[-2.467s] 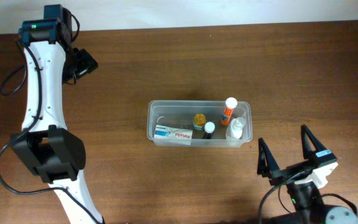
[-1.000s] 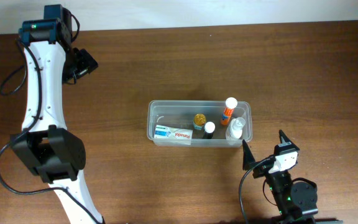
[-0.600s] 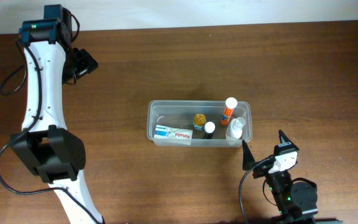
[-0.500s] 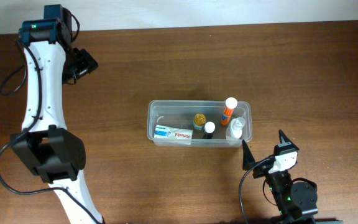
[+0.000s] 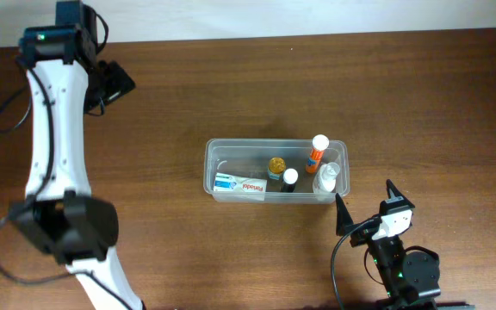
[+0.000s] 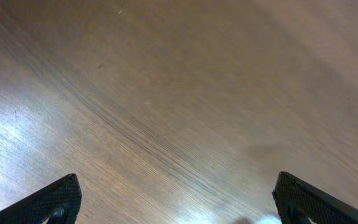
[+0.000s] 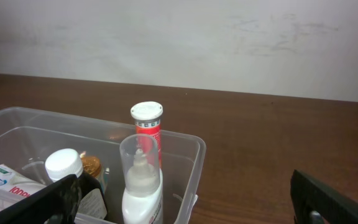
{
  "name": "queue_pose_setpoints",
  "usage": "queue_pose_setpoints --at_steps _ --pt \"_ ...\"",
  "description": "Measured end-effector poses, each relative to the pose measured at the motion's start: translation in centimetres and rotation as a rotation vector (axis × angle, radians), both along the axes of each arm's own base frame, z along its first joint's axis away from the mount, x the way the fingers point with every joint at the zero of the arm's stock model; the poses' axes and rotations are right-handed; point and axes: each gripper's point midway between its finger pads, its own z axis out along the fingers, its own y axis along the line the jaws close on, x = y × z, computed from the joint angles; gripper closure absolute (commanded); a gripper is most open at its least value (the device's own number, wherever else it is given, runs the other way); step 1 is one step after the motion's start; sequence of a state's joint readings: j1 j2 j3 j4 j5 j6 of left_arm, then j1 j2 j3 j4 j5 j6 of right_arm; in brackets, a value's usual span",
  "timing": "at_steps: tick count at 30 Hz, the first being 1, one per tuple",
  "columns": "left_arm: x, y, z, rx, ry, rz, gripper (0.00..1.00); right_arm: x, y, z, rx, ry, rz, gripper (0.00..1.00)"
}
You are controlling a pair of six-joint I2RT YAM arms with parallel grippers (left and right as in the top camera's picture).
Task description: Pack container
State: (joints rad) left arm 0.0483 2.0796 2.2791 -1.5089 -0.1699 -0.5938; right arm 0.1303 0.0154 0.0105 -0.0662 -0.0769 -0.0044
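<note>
The clear container (image 5: 212, 164) stands mid-table. It holds a white and blue box (image 5: 239, 184), a gold-capped jar (image 5: 276, 165), a dark white-capped bottle (image 5: 289, 179), an orange white-capped bottle (image 5: 316, 152) and a white clear-capped bottle (image 5: 326, 178). My right gripper (image 5: 364, 205) is open and empty just in front of the container's right end; its wrist view shows the container (image 7: 188, 158) and bottles between its fingers (image 7: 185, 205). My left gripper (image 5: 117, 84) is far off at the back left, open over bare wood (image 6: 178, 202).
The white wall (image 7: 179, 43) rises behind the table's far edge. Brown table top (image 5: 420, 103) surrounds the container. The left arm (image 5: 54, 146) stretches along the left side.
The right gripper came in toward the container's front right corner and turned, then held still. The left arm shifted slightly toward the back in the last half second.
</note>
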Motion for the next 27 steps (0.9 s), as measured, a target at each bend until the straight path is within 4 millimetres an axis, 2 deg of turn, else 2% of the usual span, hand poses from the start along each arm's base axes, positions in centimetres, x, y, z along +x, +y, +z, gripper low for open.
queue_pose_setpoints --at_steps 5,10,15,18,20,23,27 --pt "-3.0 -4.1 9.1 0.0 -0.226 -0.096 0.01 0.0 0.0 0.0 0.0 0.0 0.0 0.02" --pt "-8.7 -7.2 17.7 -0.023 -0.466 -0.19 0.01 0.0 0.0 0.0 0.0 0.0 0.0 0.02" --pt "-15.2 -8.6 23.5 -0.053 -0.652 -0.262 0.01 0.0 0.0 0.0 0.001 0.0 0.003 0.02" --pt "-20.0 -8.0 24.5 -0.061 -0.678 -0.285 0.01 0.0 0.1 0.0 0.001 0.0 0.003 0.01" --pt "-24.0 -7.0 24.9 -0.062 -0.698 -0.289 0.01 0.0 0.1 0.0 0.001 -0.001 0.003 0.02" --pt "-28.7 -5.8 26.3 -0.07 -0.808 -0.286 0.01 0.0 0.1 0.0 0.0 0.0 0.003 0.01" --pt "-35.4 -3.9 26.0 -0.077 -0.934 -0.277 0.01 0.0 0.1 0.0 0.001 -0.001 0.003 0.02"
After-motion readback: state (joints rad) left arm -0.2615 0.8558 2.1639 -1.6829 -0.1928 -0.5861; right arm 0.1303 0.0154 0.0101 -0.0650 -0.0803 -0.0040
